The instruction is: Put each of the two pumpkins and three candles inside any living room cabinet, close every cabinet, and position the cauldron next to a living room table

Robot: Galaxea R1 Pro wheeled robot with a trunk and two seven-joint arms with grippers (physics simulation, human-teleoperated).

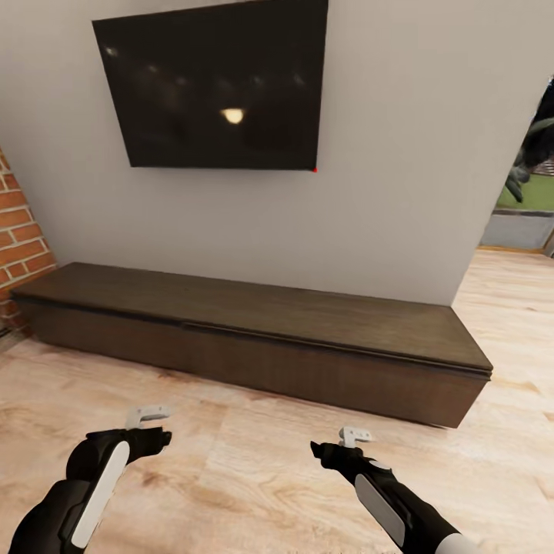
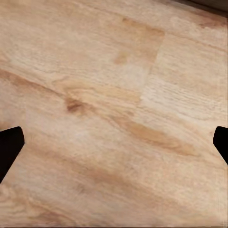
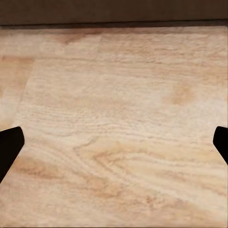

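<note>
A: What lay nearest the robot?

B: Pale wood-plank floor (image 1: 254,477). The left claw (image 2: 114,142) and right claw (image 3: 114,142) both hung over it, fingers spread wide, holding nothing.

A: And beyond?

B: The cabinet (image 1: 254,338), long, low and dark brown, stood shut against a grey wall (image 1: 385,177). A dark television (image 1: 215,85) hung above it, with brick wall (image 1: 19,238) at the left.
</note>
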